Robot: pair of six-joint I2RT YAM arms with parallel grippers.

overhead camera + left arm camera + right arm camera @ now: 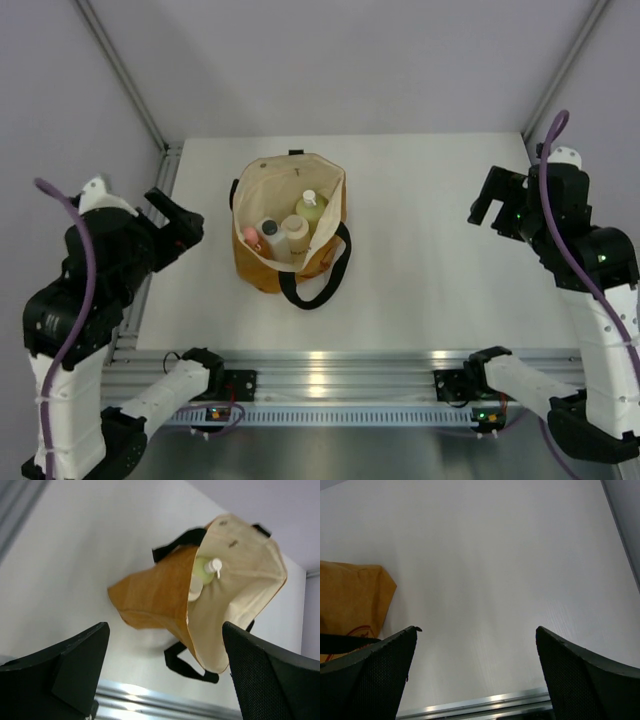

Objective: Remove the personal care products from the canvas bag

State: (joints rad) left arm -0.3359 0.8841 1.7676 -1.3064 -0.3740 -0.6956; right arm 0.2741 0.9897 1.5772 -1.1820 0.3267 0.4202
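The canvas bag [275, 262] stands open on the white table, mustard-tan outside, cream lining [270, 190], black handles. Inside stand the pale green bottle with white cap [311, 206], the beige squat one [295, 233], the white one with dark cap [271, 237] and the orange one with pink cap [251, 238]. My left gripper [183, 226] is open and empty, left of the bag, apart from it. Its wrist view shows the bag [160, 595] and the green bottle [203, 570]. My right gripper [490, 206] is open and empty, far right. Its wrist view shows the bag's corner [350, 597].
A black handle loop [322, 268] lies on the table in front of the bag. An aluminium rail [330, 365] runs along the near edge. Grey walls close in the back and sides. Bare white tabletop [420, 250] lies between the bag and the right gripper.
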